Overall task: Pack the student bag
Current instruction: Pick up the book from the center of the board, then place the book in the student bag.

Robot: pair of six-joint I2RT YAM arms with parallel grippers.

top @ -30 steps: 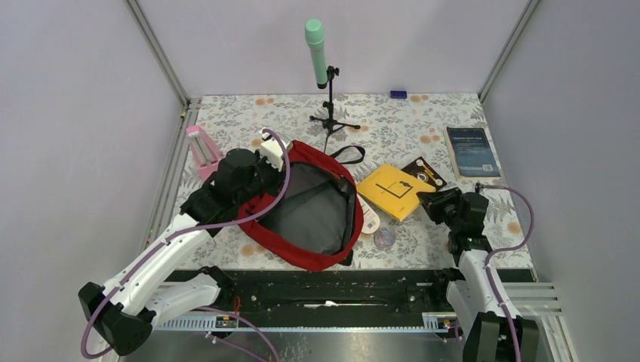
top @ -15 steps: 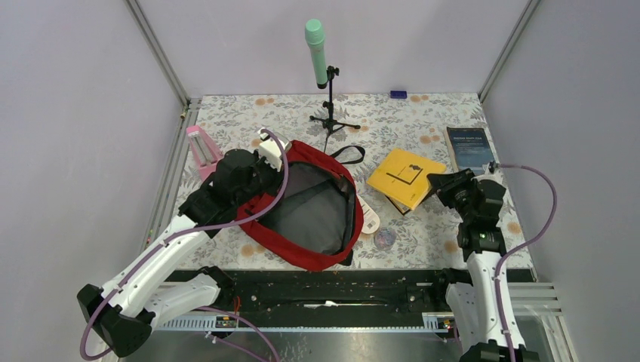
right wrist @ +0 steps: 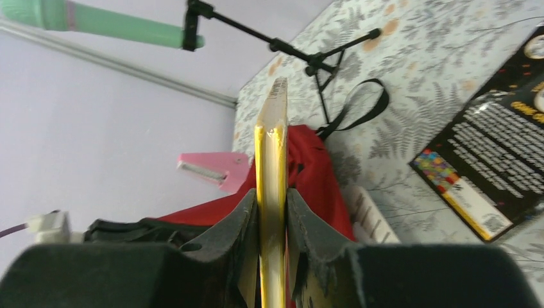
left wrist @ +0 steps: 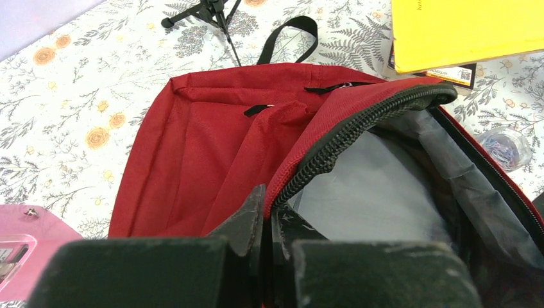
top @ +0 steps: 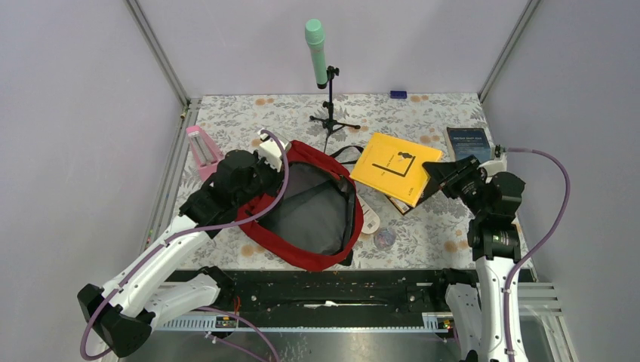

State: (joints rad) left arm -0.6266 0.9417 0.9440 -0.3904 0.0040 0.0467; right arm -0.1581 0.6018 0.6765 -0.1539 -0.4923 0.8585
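Note:
The student bag (top: 300,259), a big red backpack, lies open at the table's middle left with its grey lining showing. My left gripper (top: 262,161) is shut on the bag's upper zippered edge (left wrist: 346,131) and holds the opening up; in the left wrist view its fingers (left wrist: 247,215) pinch the red fabric by the black zipper. My right gripper (top: 440,179) is shut on a yellow book (top: 396,166), which hangs above the table to the right of the bag. In the right wrist view the book (right wrist: 272,141) shows edge-on between the pads, with the red bag (right wrist: 314,167) behind.
A green microphone (top: 316,47) on a black tripod stands at the back centre. A pink holder (top: 200,149) sits left of the bag. A dark blue book (top: 471,151) lies back right. A black printed box (right wrist: 494,160), a white item (top: 370,219) and a small clear container (top: 385,239) lie right of the bag.
My right gripper has lifted the yellow book off the table and carried it up and away from me. The left arm and the bag have not moved.

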